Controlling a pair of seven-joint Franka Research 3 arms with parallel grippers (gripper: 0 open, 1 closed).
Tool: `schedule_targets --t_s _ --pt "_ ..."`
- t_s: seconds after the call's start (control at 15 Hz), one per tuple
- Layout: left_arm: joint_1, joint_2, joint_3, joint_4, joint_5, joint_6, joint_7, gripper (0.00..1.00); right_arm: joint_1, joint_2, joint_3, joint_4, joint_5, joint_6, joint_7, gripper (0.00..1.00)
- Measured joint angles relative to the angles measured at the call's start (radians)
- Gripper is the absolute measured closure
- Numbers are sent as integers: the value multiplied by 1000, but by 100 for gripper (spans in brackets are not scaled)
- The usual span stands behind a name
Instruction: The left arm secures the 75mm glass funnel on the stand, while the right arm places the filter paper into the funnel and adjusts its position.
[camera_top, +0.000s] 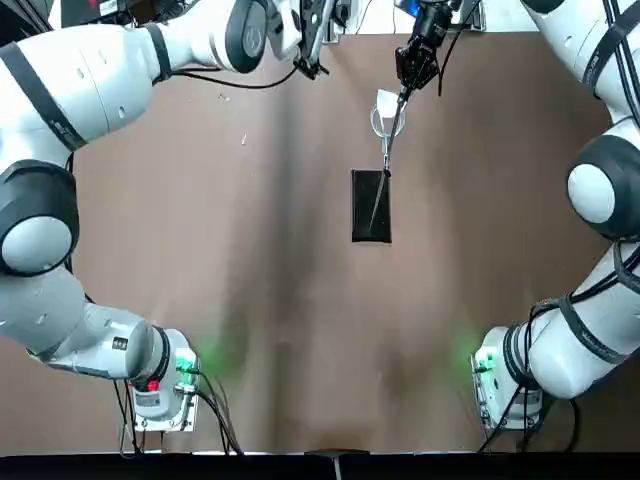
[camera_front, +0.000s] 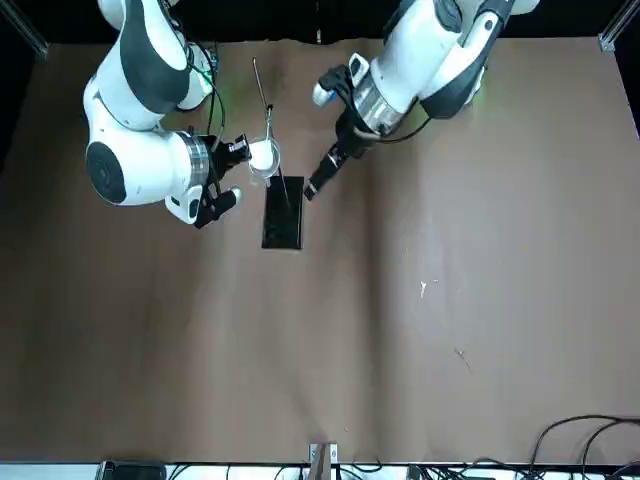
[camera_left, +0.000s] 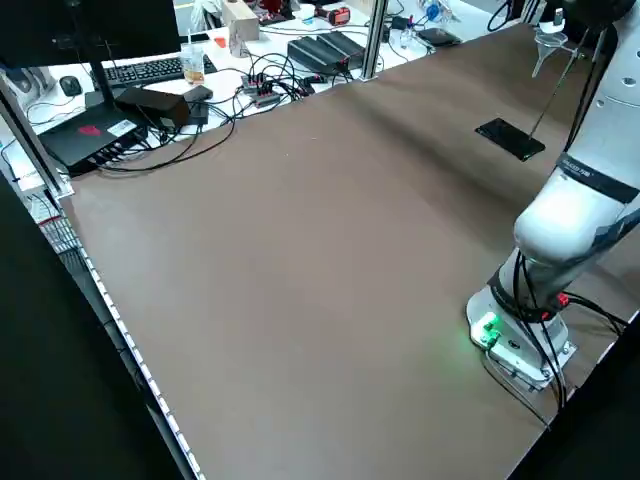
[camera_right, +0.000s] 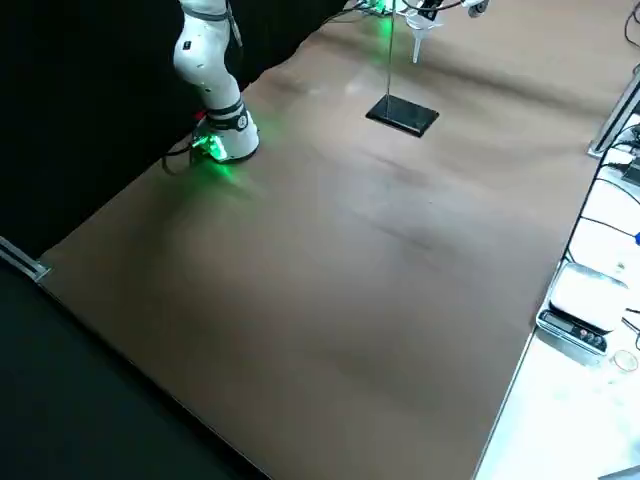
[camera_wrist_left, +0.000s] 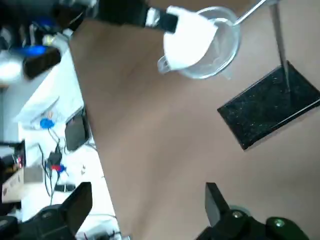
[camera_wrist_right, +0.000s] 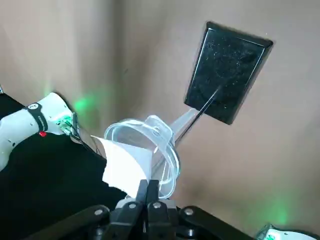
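Top view: the stand (camera_top: 371, 205) sits on the brown counter (camera_top: 250, 300) toward the far edge, its rod leaning up to the ring, where the glass funnel (camera_top: 386, 122) rests. The right end effector (camera_top: 402, 93) reaches in from the far side and holds the filter paper (camera_top: 387, 103) over the funnel's mouth. The left end effector (camera_top: 311, 68) hovers to the left, close beside the stand.

Front view: the right end effector (camera_front: 243, 150) meets the white filter paper (camera_front: 262, 155) at the ring, just above the stand (camera_front: 283, 214). The left end effector (camera_front: 313, 187) points down at an angle high above the counter and touches nothing.

Left side view: only the funnel (camera_left: 545, 46) on its rod and the plate show, far off.

Right side view: the same stand (camera_right: 403, 113) appears small, with the funnel (camera_right: 418, 32) above it.

Left wrist view: the left fingers (camera_wrist_left: 215, 202) stand wide apart and empty. Beyond them the filter paper (camera_wrist_left: 189, 39) lies half over the funnel (camera_wrist_left: 216, 50), tilted across its rim and not yet seated.

Right wrist view: the right fingers (camera_wrist_right: 150, 190) are pressed together on an edge of the filter paper (camera_wrist_right: 126, 167), which leans against the funnel's rim (camera_wrist_right: 167, 150).

The risk, as I judge it: nothing braces the funnel, so a sideways push from the paper could tip it in the ring or rock the light stand. Letting go while the paper sits this askew could leave it on the rim, or let it slide off onto the counter.
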Motion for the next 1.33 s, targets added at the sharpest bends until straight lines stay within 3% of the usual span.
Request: schedule_targets --t_s 0.13,0.47,0.73,0.93,1.2,1.33 --pt "26 6 3 4 0 0 -152 0 0 0 -1 1 0 0 0 92" --pt "55 9 21 9 0 0 -429 0 0 0 -1 1 0 0 0 48" --pt "86 9 28 17 1 -20 -615 0 -6 0 -12 2 0 -1 -1 47" --pt "92 0 40 24 11 -59 -749 0 -70 0 -22 4 -7 0 -52 47" --pt "109 -22 47 25 134 -102 -974 0 -194 -1 -28 5 -104 -2 -118 48" --pt "117 -26 48 30 209 -141 -1122 0 -236 -5 -29 7 -166 -2 -142 57"
